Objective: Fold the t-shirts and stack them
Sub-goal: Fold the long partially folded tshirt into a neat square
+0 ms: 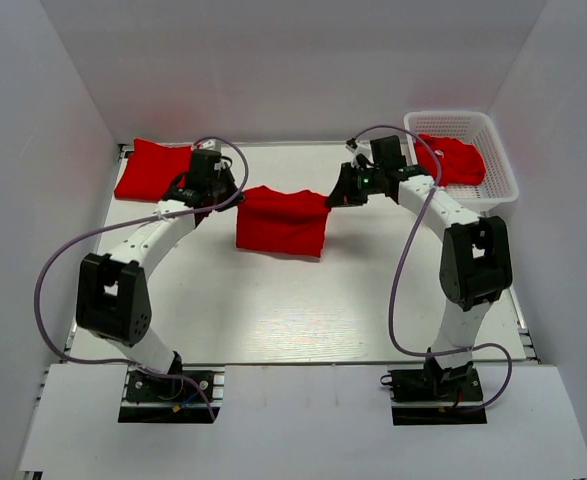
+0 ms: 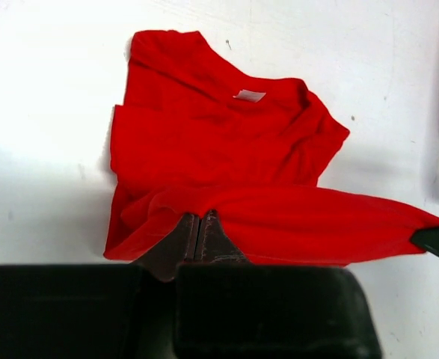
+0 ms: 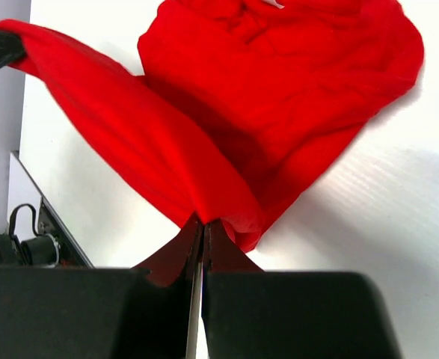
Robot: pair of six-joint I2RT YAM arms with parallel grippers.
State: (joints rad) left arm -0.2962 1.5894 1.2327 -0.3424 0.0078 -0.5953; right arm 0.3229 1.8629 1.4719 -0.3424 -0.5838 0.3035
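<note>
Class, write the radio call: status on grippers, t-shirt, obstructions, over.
Left gripper, right gripper: both shut on t-shirt edge. Edge taut between them, rest on table. Far left spare t-shirt, far right basket, apart.

Top view: we log bright, even light from above. The white table [image 1: 273, 320] reads pale grey, and only soft, faint shadows show beneath the arms. Side walls [image 1: 33, 150] fall darker toward the near corners. Wrist views run hotter. There the table washes out almost to pure white, and the held t-shirt [image 2: 301, 224] oversaturates, so its folds flatten. The left gripper [image 2: 199, 218] sits dark and slightly soft in the foreground. We see no hard glare.
</note>
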